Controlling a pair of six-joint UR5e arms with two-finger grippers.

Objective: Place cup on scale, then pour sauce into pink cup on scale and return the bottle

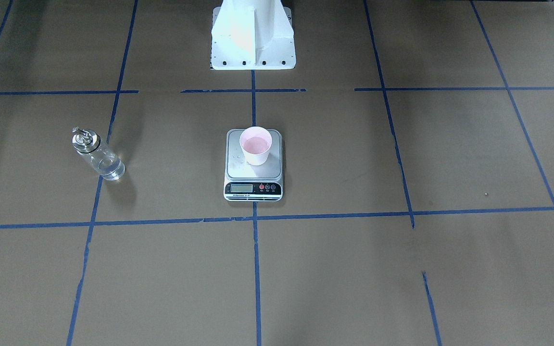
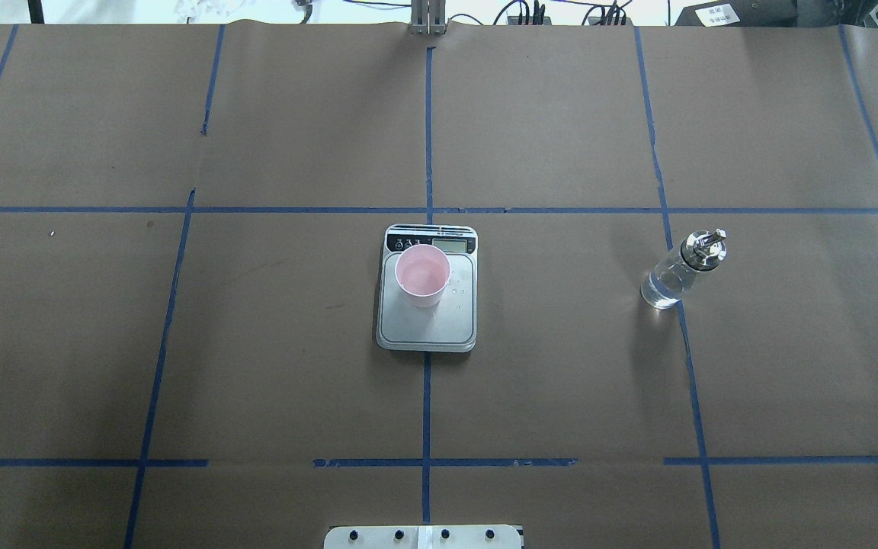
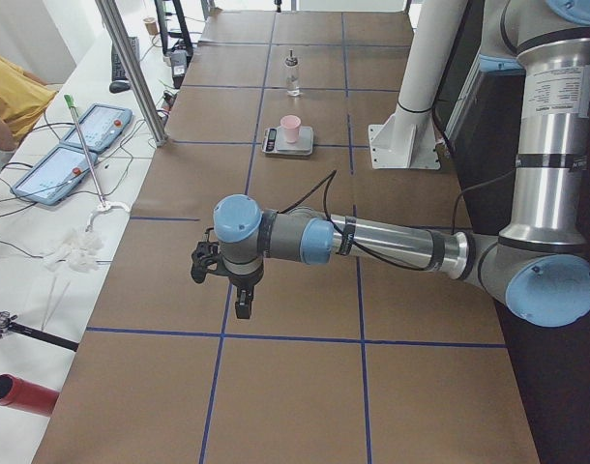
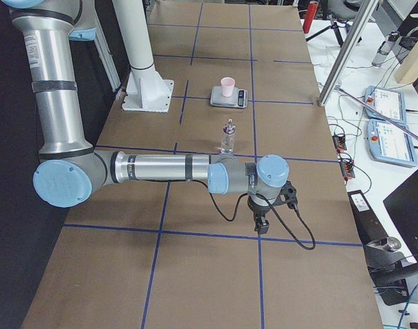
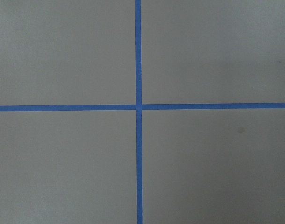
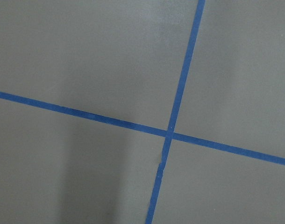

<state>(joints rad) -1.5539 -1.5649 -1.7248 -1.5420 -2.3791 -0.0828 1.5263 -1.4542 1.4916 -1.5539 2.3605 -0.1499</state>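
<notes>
**Both arms clear of the scale, cup on the platform**

The left gripper [image 3: 242, 307] shows only in the view from the table's left end, hanging fingers-down over the paper just beside a tape line [image 3: 221, 333]. Whether its fingers are apart or together I cannot tell. The right gripper [image 4: 260, 226] is the same case: it is seen only from the right end, pointing down well above a tape crossing, finger state unreadable. Both wrist cameras show nothing but brown paper and crossing blue tape. Neither gripper touches anything. Each arm lies stretched out over its own end of the table [image 1: 402, 269], well apart from the task's things.

The cup [image 1: 256, 145] stands upright on the scale [image 1: 238, 168], toward the half of the platform that lies away from the display strip in the front-facing view — and next to the strip in the overhead one. A few small drops speckle the bare silver beside it. The scale sits at the table's middle on the centre tape line, in front of the white robot base [image 1: 253, 43].

The bottle [image 1: 98, 154] stands upright on the robot's right side, just on a tape line, well apart from the scale. Its silver spout cap is on, and the sauce [image 1: 111, 169] fills only its lower part.
</notes>
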